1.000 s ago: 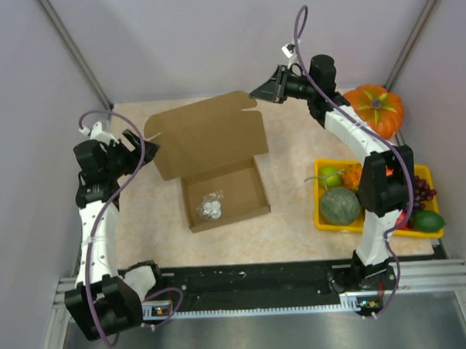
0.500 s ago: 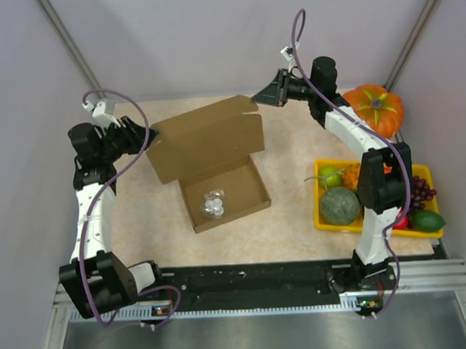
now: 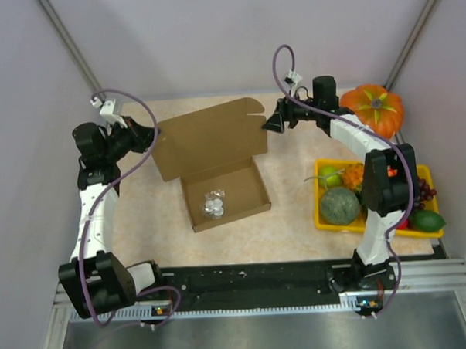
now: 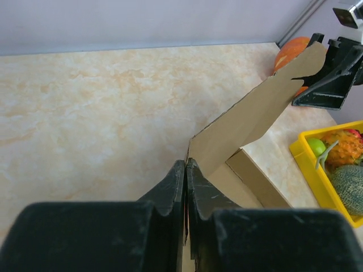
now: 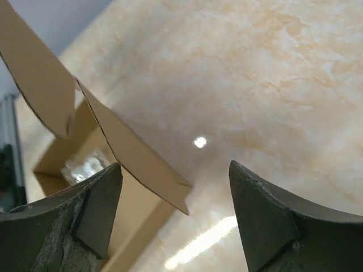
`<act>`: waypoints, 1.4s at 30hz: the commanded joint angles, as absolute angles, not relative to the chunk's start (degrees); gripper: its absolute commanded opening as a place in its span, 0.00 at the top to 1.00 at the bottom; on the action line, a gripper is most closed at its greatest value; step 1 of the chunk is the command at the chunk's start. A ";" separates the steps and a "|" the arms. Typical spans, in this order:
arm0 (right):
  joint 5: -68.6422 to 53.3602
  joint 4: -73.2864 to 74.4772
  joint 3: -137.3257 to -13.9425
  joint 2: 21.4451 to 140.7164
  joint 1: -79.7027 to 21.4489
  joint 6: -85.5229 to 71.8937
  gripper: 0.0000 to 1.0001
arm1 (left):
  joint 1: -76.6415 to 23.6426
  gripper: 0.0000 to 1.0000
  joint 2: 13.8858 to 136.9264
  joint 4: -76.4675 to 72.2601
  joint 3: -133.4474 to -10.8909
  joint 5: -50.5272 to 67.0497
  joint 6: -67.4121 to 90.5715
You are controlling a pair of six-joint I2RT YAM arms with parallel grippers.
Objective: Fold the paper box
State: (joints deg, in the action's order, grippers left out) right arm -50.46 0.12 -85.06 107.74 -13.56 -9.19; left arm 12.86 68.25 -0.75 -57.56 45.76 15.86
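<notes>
Beige marbled tabletop (image 3: 297, 218) under all. Brown die-cut cardboard paper box (image 3: 208, 141) mid-table, tray part flat, lid tilted up behind. Yellow plastic tray (image 3: 322, 223) of fruit well to the right. Left gripper (image 3: 144, 135) pressed together, pinching lid's left edge. Right gripper (image 3: 271, 125) spread, just beside lid's right corner. Small clear packet (image 3: 213, 206) inside box.

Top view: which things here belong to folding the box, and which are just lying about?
Job: paper box; left gripper, shut on its lid corner; right gripper, open near the lid's other end.
Lying about: yellow tray with melon and grapes; pumpkin.
</notes>
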 commanded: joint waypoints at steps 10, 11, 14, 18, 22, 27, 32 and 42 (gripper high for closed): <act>-54.86 8.01 -85.45 107.76 -16.87 17.58 0.44 | 12.66 0.96 68.29 -7.29 -56.51 48.52 15.12; -53.97 6.34 -84.56 107.32 -17.83 16.62 0.50 | 12.66 0.95 68.12 -7.21 -56.51 48.43 15.12; -51.77 3.08 -83.06 106.09 -19.07 15.74 0.63 | 12.66 0.95 67.85 -7.21 -56.51 48.16 15.20; -49.75 3.25 -82.35 105.21 -19.95 16.08 0.69 | 12.66 0.95 67.59 -7.73 -56.08 48.34 15.64; -48.17 2.82 -81.13 104.77 -19.95 16.00 0.82 | 12.66 0.90 66.89 -7.56 -55.99 47.73 16.52; -47.29 0.44 -78.84 103.18 -20.04 15.55 1.00 | 12.66 0.51 59.54 -2.41 -53.80 34.11 19.69; -46.76 0.53 -78.84 102.57 -20.04 16.78 1.00 | 13.53 0.30 46.16 10.73 -42.65 2.99 28.12; -47.81 0.44 -79.80 102.74 -19.69 17.31 1.00 | 12.48 0.32 60.27 -2.13 -42.15 32.07 7.49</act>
